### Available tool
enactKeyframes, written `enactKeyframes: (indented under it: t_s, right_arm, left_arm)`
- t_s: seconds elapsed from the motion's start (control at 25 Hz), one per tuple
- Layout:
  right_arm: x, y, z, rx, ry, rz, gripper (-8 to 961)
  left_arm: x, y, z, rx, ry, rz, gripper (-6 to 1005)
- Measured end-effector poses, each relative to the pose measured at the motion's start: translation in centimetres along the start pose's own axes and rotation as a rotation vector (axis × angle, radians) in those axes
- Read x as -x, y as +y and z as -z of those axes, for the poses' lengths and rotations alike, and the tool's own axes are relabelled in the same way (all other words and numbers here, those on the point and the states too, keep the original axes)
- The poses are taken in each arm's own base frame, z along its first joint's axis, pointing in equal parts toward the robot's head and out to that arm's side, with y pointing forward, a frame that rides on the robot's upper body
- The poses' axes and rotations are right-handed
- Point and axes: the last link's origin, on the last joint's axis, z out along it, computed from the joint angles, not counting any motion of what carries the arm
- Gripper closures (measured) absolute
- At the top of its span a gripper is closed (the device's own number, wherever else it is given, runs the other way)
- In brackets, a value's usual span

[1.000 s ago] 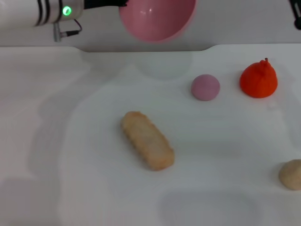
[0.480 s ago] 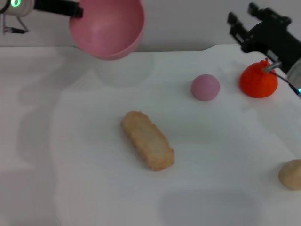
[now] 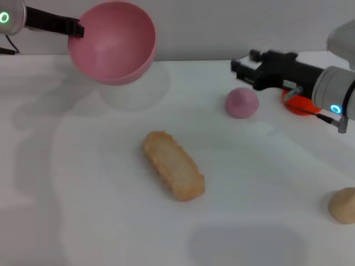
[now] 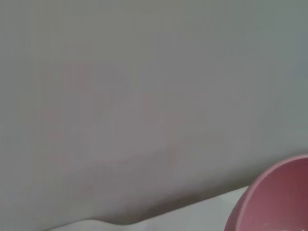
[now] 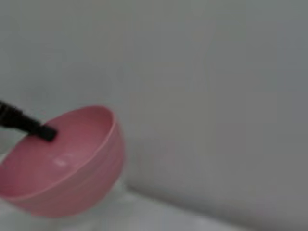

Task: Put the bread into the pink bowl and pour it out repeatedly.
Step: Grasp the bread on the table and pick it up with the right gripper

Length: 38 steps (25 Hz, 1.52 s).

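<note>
Reaching in level from the left edge, the left gripper [image 3: 75,27] is clamped on the rim of the pink bowl [image 3: 112,47], holding it tilted and clear above the white table [image 3: 83,194]. The right gripper [image 3: 239,69] stretches in from the right, low over the far side, and its fingers are partly open. Just below its tip sits a pink ball [image 3: 242,103], an orange toy [image 3: 297,102] lies half hidden behind its wrist, a beige lump [image 3: 344,205] rests toward the near right, and the bread [image 3: 173,164] (pale side up, apparently) lies flat mid-table, well apart from both grippers.
</note>
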Motion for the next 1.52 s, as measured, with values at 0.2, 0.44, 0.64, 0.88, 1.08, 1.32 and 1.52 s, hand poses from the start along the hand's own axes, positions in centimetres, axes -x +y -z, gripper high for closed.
enactKeyframes:
  t_s: [0.2, 0.44, 0.64, 0.88, 1.08, 1.32, 1.52]
  right_arm:
    - [0.3, -0.3, -1.2, 0.173, 0.236, -0.078, 434]
    - [3.1, 1.9, -1.0, 0.411, 0.403, -0.025, 434]
    - [5.6, 3.1, 0.1, 0.546, 0.547, 0.035, 435]
    - [7.9, 4.1, -0.1, 0.561, 0.677, 0.094, 418]
    - [7.1, 6.0, -1.4, 0.582, 0.726, 0.178, 404]
    - [4.5, 8.3, -3.2, 0.591, 0.742, 0.236, 390]
    - [3.5, 8.6, -4.2, 0.555, 0.700, 0.222, 391]
  left_arm:
    - [0.1, 0.3, -0.1, 0.004, -0.001, -0.010, 953]
    - [0.0, 0.3, -0.2, 0.002, 0.002, -0.019, 953]
    - [0.5, 0.3, -0.4, 0.003, -0.007, -0.025, 953]
    - [1.1, 0.3, -0.5, 0.006, -0.014, -0.025, 954]
    - [1.7, 0.4, -0.7, 0.009, -0.020, -0.020, 954]
    - [2.6, 0.6, -1.1, 0.020, -0.030, -0.015, 954]
    - [3.1, 1.0, -1.3, 0.028, -0.029, -0.025, 954]
